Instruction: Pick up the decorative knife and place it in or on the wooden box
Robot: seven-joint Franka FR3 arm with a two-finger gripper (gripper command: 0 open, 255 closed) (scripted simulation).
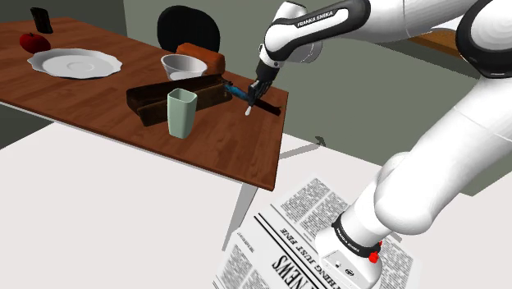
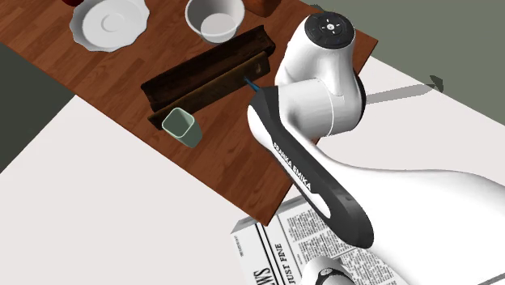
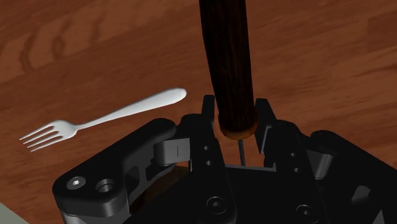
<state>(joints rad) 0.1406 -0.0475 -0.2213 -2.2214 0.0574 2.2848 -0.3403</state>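
The decorative knife (image 3: 228, 57) has a dark brown handle, and my gripper (image 3: 236, 113) is shut on it where the handle meets a thin blade. In the shoulder view the gripper (image 1: 255, 93) is low over the table's right side. The knife's handle (image 1: 272, 107) sticks out toward that view's right, and a blue end points at the wooden box (image 1: 156, 97). The box is a long dark tray just to the left of the gripper. In the second exterior view the arm hides the gripper. The knife's blue end (image 2: 252, 82) shows beside the box (image 2: 202, 73).
A white fork (image 3: 108, 118) lies on the table right by the gripper. A pale green cup (image 1: 182, 112) stands in front of the box. Behind the box are a white bowl (image 1: 182, 66) and a brown block (image 1: 202, 57). A white plate (image 1: 74, 63) and an apple (image 1: 34, 41) sit at the far left. The table edge is close on the right.
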